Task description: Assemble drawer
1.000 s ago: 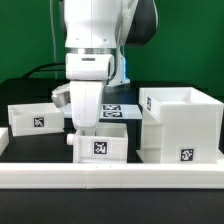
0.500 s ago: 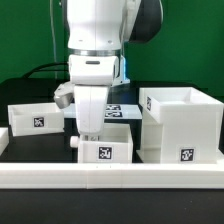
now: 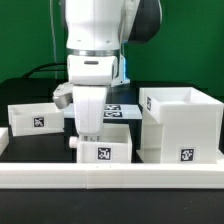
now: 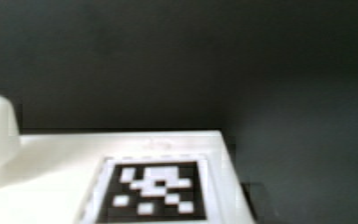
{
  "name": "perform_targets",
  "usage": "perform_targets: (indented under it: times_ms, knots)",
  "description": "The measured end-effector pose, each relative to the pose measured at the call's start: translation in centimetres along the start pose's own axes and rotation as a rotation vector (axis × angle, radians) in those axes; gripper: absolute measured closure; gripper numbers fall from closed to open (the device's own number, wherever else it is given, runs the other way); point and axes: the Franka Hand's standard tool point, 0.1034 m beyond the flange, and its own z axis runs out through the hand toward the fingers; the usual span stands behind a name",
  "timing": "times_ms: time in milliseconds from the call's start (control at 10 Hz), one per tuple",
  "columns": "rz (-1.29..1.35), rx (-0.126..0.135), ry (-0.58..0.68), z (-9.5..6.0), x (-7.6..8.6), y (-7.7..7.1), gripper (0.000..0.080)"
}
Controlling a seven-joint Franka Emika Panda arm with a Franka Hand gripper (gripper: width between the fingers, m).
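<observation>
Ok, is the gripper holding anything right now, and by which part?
Yes: the gripper holds the middle tray by its wall, but its fingertips are hidden by the tray's wall.

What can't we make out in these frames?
- Exterior view: the gripper fingertips are hidden behind the middle tray wall.
- Exterior view: the marker board is partly hidden by the arm.
- Wrist view: blurred, the tag is unreadable, and any grip contact is not visible.
</observation>
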Motion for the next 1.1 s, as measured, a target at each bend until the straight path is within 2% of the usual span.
perform_targets:
  times_ms: [400, 800, 1100]
  knots:
    - [-0.016, -0.001, 0.012, 0.1, 1.9, 0.1, 0.0758]
    - [-0.017, 0.004, 0.012, 0.3, 1.7, 0.0, 0.0758]
    - [-0.036, 0.003, 0.016, 0.3, 3.0, 0.1, 0.0758]
